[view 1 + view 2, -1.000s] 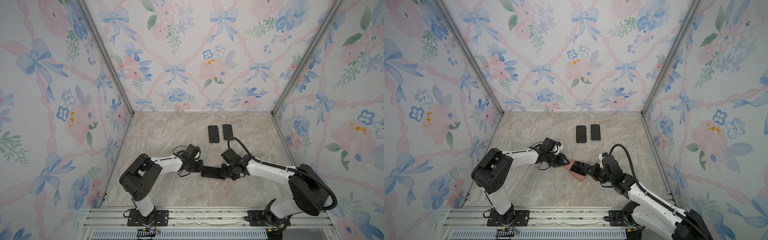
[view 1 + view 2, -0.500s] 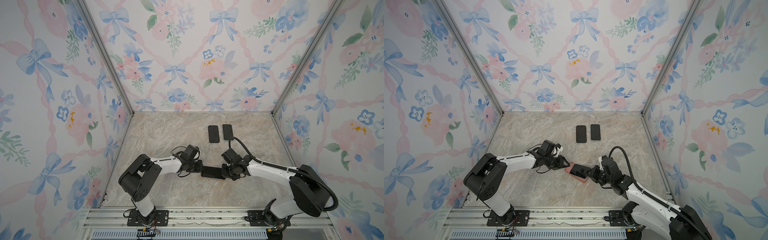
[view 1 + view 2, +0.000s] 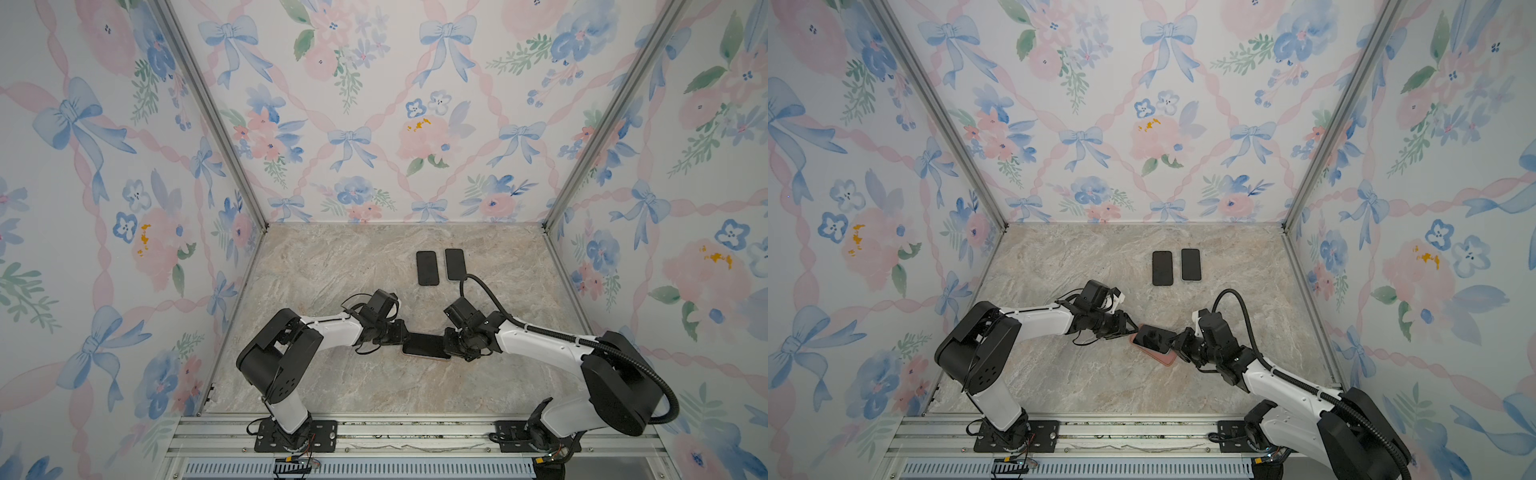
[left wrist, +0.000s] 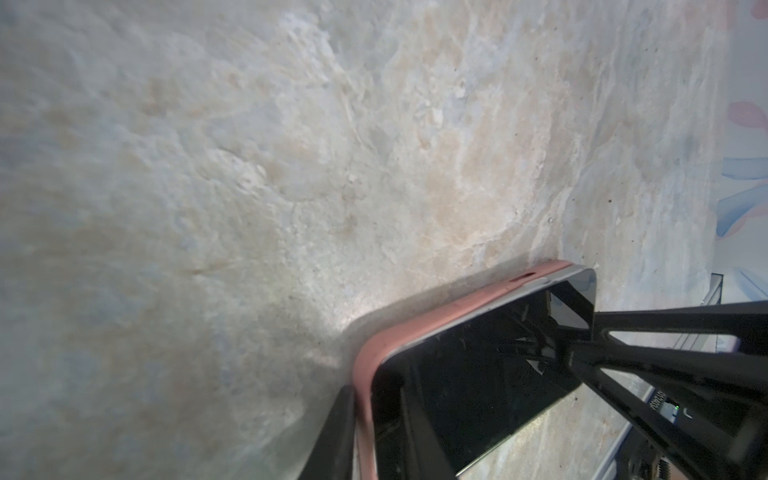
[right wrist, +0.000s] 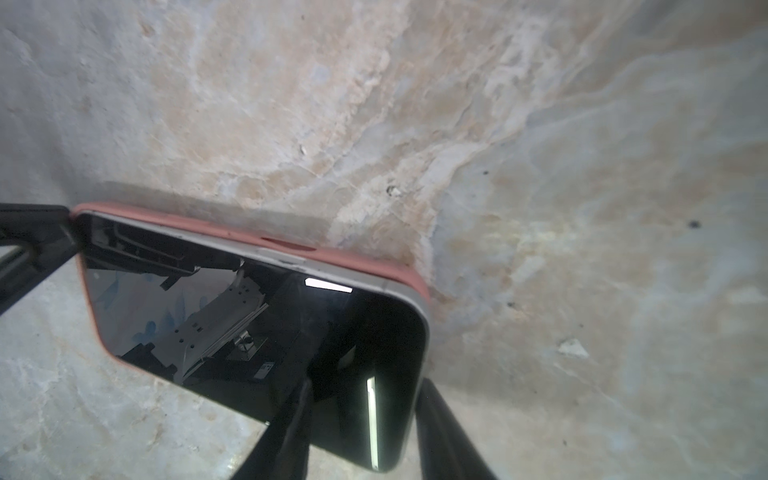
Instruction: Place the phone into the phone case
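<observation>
**Phone half-seated in pink case, pinned between both grippers**

Two spare dark slabs [image 3: 427, 268] [image 3: 455, 264] lie flat side by side towards the back of the bench [image 3: 332, 270], well apart from the work. In a top view the right arm's ribbed black cable [image 3: 490, 291] arches up close to the nearer slab. Walls papered with bows and flowers [image 3: 374, 124] box in the bench on three sides.

The phone [image 3: 1152, 336] is a glossy black rectangle with rounded corners and a silver rim. It sits near the front middle of the mottled, stone-patterned bench, on the matte pink phone case [image 3: 1165, 358]. Its silver rim stands proud of the case's soft lip [image 5: 365, 266].

The left gripper [image 3: 1133, 328] is part-way open and clamped on the left end. One finger [image 4: 336, 436] is against the outside of the case [image 4: 365, 382], and the other lies over the glass.

The right gripper [image 3: 1173, 345] is pinched nearly closed on the phone's right end. One finger [image 5: 286, 432] is on the screen, and the other [image 5: 444, 436] emerges from beneath the edge.
</observation>
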Controlling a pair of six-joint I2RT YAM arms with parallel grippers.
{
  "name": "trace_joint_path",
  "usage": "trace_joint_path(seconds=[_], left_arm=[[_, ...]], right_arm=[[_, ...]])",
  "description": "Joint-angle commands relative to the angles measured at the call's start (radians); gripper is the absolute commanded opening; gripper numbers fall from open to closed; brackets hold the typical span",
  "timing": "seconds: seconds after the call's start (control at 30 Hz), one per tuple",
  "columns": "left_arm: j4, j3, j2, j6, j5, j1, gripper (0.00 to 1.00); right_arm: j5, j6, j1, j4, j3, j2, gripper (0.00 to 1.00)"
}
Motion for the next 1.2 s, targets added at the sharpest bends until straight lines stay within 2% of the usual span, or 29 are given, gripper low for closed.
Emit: trace_joint_path(seconds=[0.0,0.37,0.5,0.73,0.83,1.17], left_arm=[[0.018,-0.028,-0.016,0.011,0.031,0.007,0.44],[0.089,-0.090,-0.070,-0.048,0.050,-0.021,0.44],[0.126,-0.163,-0.112,-0.080,0.049,-0.034,0.44],[0.219,-0.239,-0.178,-0.159,0.049,-0.063,0.43],[0.222,-0.246,-0.191,-0.160,0.040,-0.067,0.43],[0.235,-0.271,-0.217,-0.173,0.026,-0.068,0.43]], right_arm=[[-0.019,0.006,-0.005,0.019,-0.018,0.064,0.00],[-0.059,-0.031,-0.010,0.071,0.030,0.223,0.00],[-0.091,-0.046,-0.021,0.097,0.046,0.296,0.00],[-0.113,-0.110,-0.025,0.052,0.103,0.389,0.00],[-0.119,-0.133,-0.024,0.028,0.132,0.420,0.04],[-0.101,-0.207,-0.021,-0.102,0.207,0.454,0.29]])
